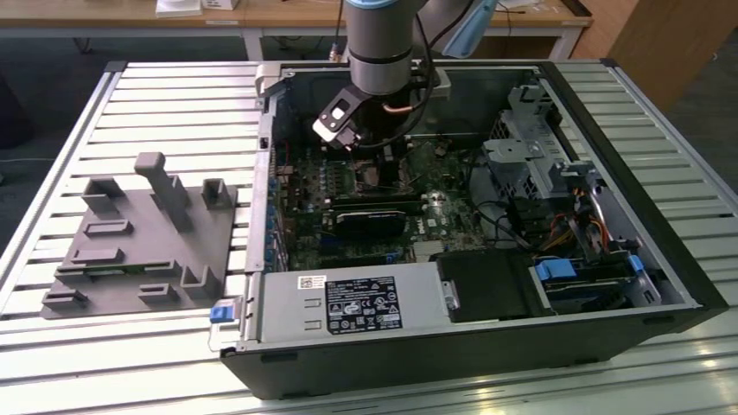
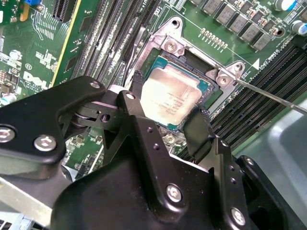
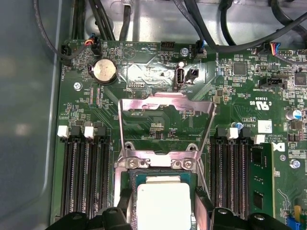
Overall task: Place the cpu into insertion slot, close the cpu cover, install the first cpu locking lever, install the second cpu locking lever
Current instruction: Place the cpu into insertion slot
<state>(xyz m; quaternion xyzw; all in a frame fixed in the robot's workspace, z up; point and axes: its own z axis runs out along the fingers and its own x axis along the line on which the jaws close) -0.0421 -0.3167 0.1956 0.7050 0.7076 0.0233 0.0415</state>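
Gripper (image 2: 168, 100): closest to my lens in the second wrist view. Its fingers (image 2: 199, 127) are spread wide, one by each of two opposite edges of the chip, and I read them as not holding it.
Cpu (image 2: 175, 98): silvery top up, lying square inside the insertion slot (image 2: 189, 57) with its green edge showing all round. It looks seated or very nearly so, but I can't confirm it is fully down.
Cpu cover (image 3: 163, 101): hinged back and open, its window over bare board beyond the slot. Nothing lies over the chip.
Locking lever (image 2: 268, 95): a thin rod running free from one corner of the socket, unlatched.
Whereabouts (exterior view as a dial centred on the case (image 1: 461, 367)): the arm (image 1: 381, 39) comes down at about 11 o'clock. The black card (image 1: 375, 216) sits just at 6 o'clock from the gripper. The grey fixture (image 1: 138, 233) lies on the table (image 1: 173, 86) at 9 o'clock, well apart.
Step in hand: by my judgement the first one, placing the cpu, near its very end. The cover and both levers are not yet done.
What the move calls for: as I judge it, a straight lift with no sideways drag, so the chip doesn't ride up with the pads. The memory slots (image 3: 79, 177) flank the socket, leaving the fingers little room.
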